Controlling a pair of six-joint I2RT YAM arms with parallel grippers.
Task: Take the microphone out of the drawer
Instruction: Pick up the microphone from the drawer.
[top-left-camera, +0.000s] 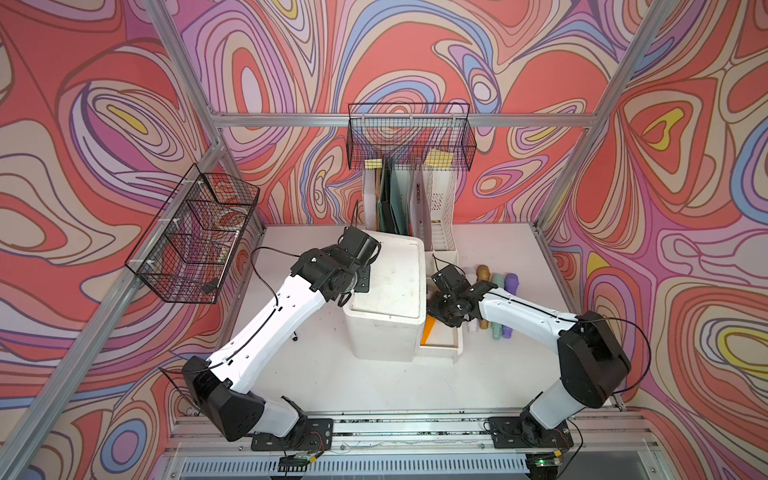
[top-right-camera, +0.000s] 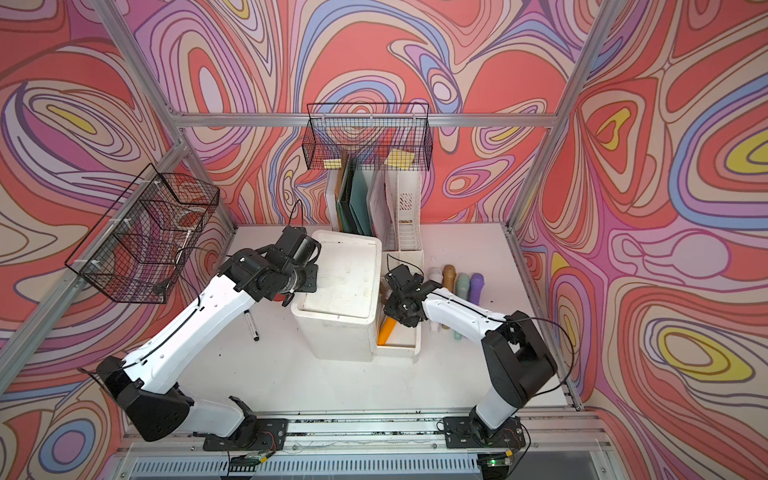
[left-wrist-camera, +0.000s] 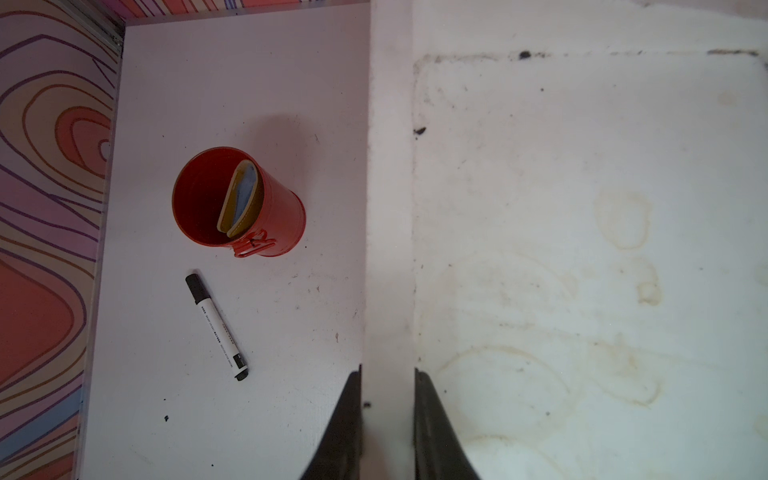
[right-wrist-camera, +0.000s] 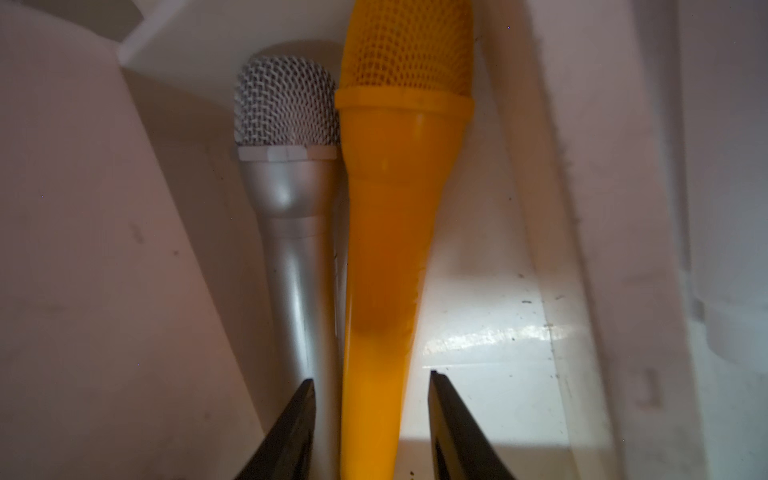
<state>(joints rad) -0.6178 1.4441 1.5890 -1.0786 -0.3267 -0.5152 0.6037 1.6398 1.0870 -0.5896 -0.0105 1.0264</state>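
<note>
The right jaws stand part open astride the handle of the orange mic (right-wrist-camera: 386, 249), with a gap on each side and nothing held. The mic lies flat in the drawer (right-wrist-camera: 478, 332). Its long axis runs straight ahead of the jaws, head at the far end, so the closing line crosses the handle squarely. A silver mic (right-wrist-camera: 291, 249) lies against it, and one jaw tip sits over that one, which I judge the risk. The left jaws look closed on the rim of the cabinet (left-wrist-camera: 582, 249), bracing it on the table (top-left-camera: 332, 374). The right arm is plainly nearer.
</note>
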